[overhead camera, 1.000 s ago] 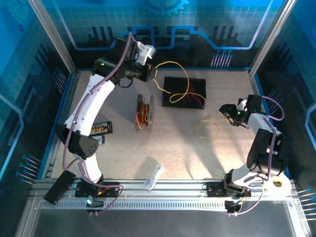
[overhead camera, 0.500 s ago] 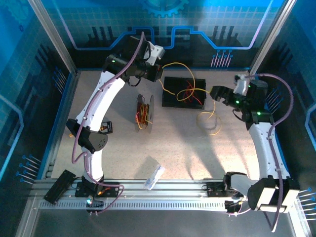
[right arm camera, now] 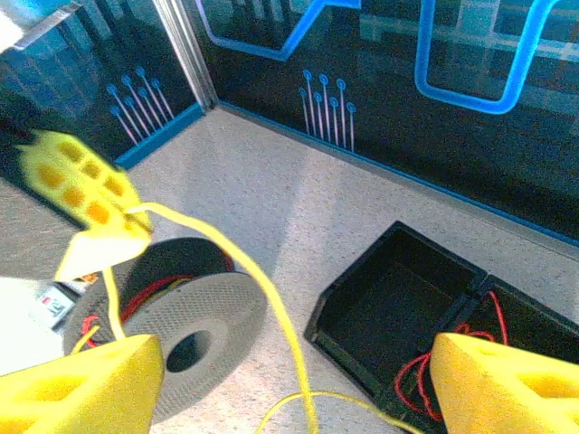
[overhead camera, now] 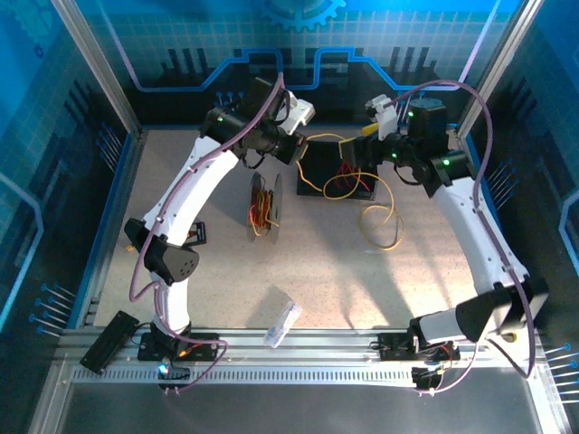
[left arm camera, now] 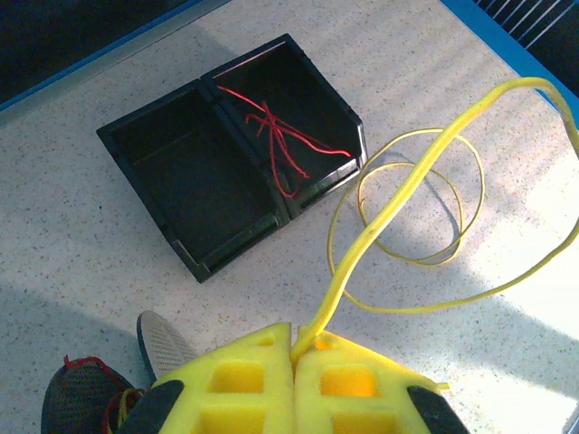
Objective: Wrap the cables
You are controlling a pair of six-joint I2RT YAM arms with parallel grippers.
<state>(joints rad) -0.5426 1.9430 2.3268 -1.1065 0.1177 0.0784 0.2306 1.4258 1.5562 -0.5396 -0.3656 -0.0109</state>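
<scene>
Matt black plastic bin on a speckled, grainy matt table; beside the bin, smooth glossy yellow cable; left gripper matt yellow plastic.

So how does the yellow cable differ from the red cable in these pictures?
The yellow cable is clamped in the shut left claw; the red cable lies free. The yellow cable loops over the table; the red cable sits inside one compartment of the black bin. Both are thin and loosely curled.
</scene>
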